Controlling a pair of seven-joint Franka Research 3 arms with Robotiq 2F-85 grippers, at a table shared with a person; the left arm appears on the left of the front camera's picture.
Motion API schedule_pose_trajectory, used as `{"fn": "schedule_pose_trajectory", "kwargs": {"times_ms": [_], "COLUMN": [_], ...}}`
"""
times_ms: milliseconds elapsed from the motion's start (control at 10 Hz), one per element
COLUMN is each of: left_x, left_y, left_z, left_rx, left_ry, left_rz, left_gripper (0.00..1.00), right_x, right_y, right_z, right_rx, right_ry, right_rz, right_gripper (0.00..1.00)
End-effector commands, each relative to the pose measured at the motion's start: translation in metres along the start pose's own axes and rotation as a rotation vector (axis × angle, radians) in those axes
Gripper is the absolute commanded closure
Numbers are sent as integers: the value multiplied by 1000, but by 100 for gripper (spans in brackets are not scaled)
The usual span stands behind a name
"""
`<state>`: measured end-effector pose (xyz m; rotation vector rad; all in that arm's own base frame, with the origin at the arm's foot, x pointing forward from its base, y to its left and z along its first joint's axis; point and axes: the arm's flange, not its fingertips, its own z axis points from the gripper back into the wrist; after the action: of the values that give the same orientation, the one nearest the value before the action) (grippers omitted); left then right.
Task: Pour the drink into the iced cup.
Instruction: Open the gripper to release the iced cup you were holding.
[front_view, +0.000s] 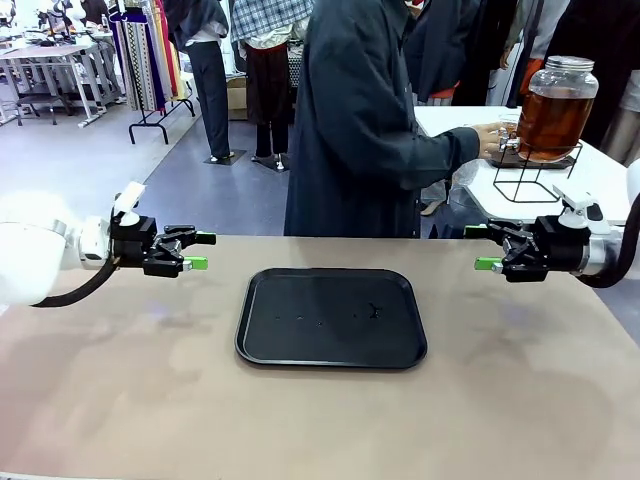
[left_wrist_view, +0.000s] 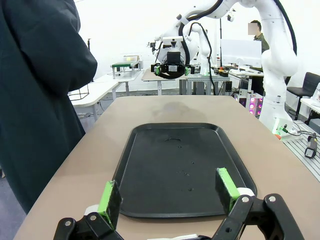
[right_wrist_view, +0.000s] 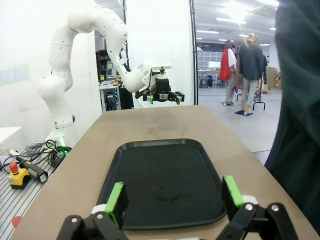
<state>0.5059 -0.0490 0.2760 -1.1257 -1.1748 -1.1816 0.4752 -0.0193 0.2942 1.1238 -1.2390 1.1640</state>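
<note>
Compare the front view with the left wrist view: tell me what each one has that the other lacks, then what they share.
Front view alone: the glass dispenser jar of amber drink on a wire stand, with the person's hand at its spigot. Left wrist view alone: the left gripper seen from behind, green pads apart. Both: the black tray, the tan table, and the right gripper, open.

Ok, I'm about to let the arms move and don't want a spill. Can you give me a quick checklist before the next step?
1. Left gripper open and empty: ok.
2. Right gripper open and empty: ok.
3. Black tray flat on the table between the arms, nothing on it: ok.
4. Iced cup within the robot's reach: not ok, none on the table yet.
5. Drink jar on its wire stand on the white table behind, the person's hand at its spigot: ok.
6. Cup being filled at the spigot: cannot tell.
</note>
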Motion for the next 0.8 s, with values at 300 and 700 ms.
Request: {"fn": "schedule_pose_trajectory", "kwargs": {"times_ms": [300, 700], "left_x": [2, 2], "left_y": [-1, -1], "left_z": [0, 0], "left_rx": [2, 2], "left_ry": [0, 0], "left_rz": [-2, -2], "left_gripper": [0, 0], "right_x": [4, 4], "right_y": [0, 0], "right_z": [-2, -2], "right_rx": [1, 1], "right_ry": [0, 0], "right_rz": [8, 8], "right_gripper": [0, 0]}}
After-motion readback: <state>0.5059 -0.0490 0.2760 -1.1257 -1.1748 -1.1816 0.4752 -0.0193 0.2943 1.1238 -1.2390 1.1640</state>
